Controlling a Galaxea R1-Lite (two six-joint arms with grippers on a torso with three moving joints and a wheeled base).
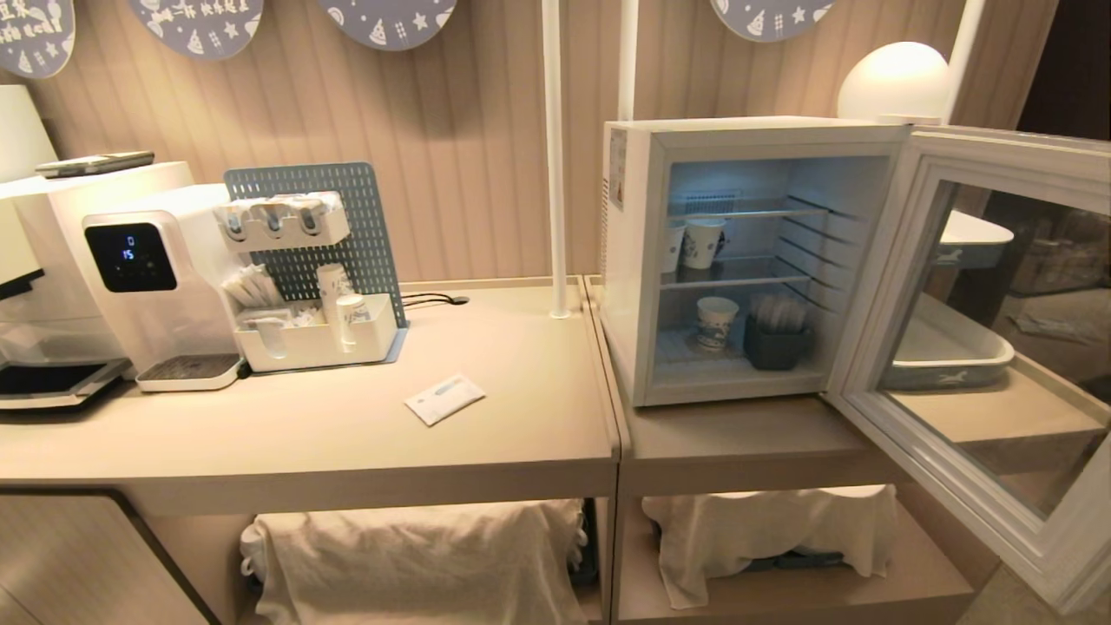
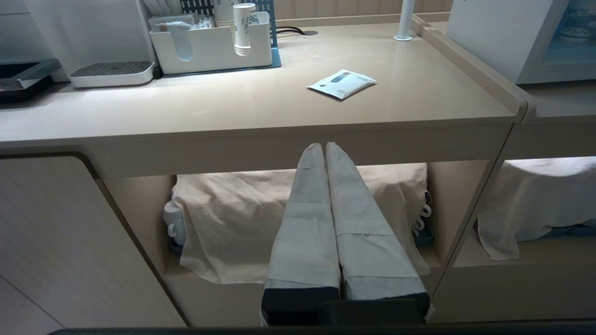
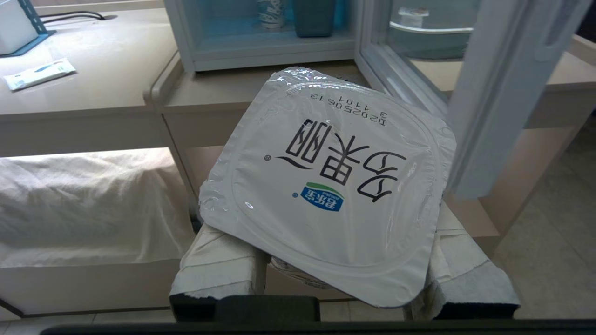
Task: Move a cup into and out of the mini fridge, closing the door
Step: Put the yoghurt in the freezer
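The left tool (image 2: 325,149) is closed, its two taped fingers (image 2: 305,218) pressed flat together and pointing forward, level with the front edge of the tabletop (image 2: 260,104). The right tool (image 3: 344,260) is clamped on the cup (image 3: 326,186), a padded finger on each side beneath its foil lid.

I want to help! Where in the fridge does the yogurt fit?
The mini fridge has bare top shelf wire. The middle shelf is free right of the paper cups. The bottom, with paper cup and dark holder, is crowded.
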